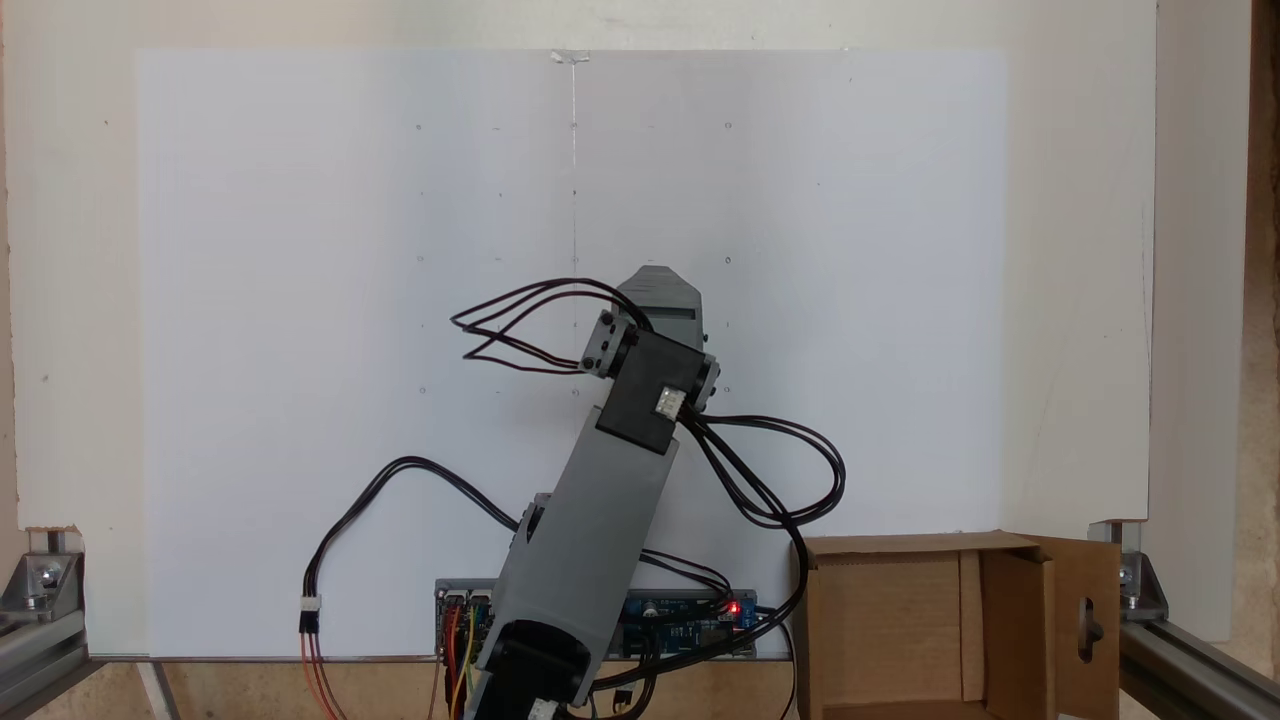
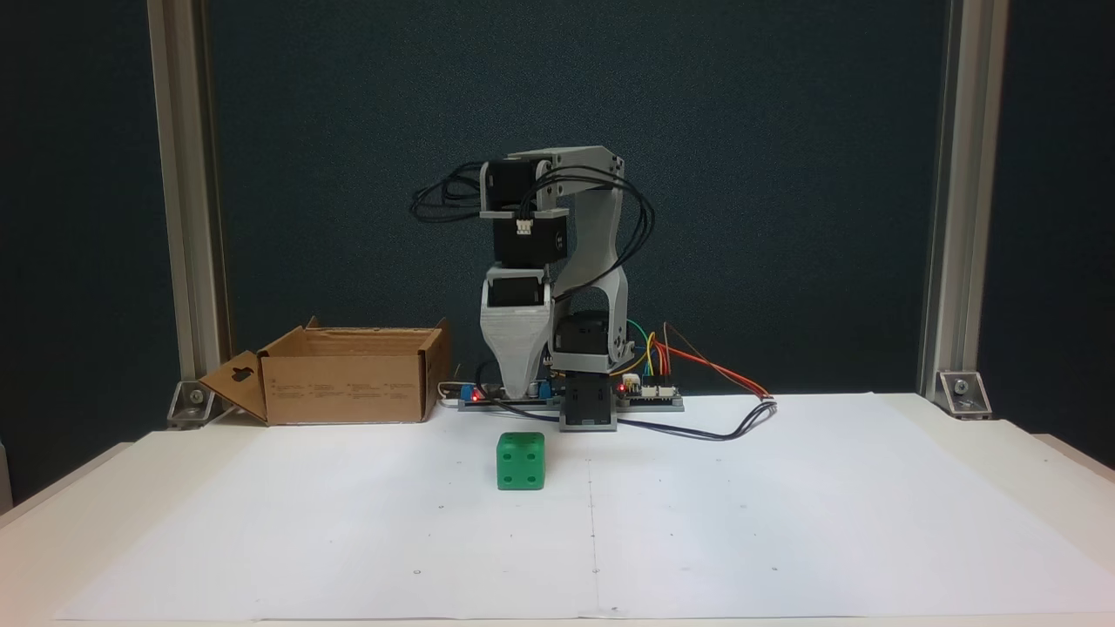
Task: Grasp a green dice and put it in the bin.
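One green dice (image 2: 521, 461) sits on the white paper sheet (image 2: 784, 522), its near face showing four pips. There is one bin (image 2: 344, 383), a brown cardboard box, far and to the left in the front fixed view, at the paper's back edge; one flap (image 2: 235, 387) with a cut-out slot hangs open on its left. From above, the same bin (image 1: 890, 620) lies at the lower right, its inside bare cardboard.

One arm (image 2: 557, 261) stands folded over its base, the gripper (image 2: 529, 394) pointing down just behind and above the dice, not touching it. Only a single grey tapered tip shows, so whether the jaws are apart or together cannot be told. In the overhead fixed view the arm (image 1: 600, 500) covers the spot where the dice would be.

One circuit board (image 2: 649, 394) with two red lights and coloured wires lies beside the base. The paper covers a pale table (image 2: 1045, 461); two aluminium posts (image 2: 945, 218) frame a dark back wall.
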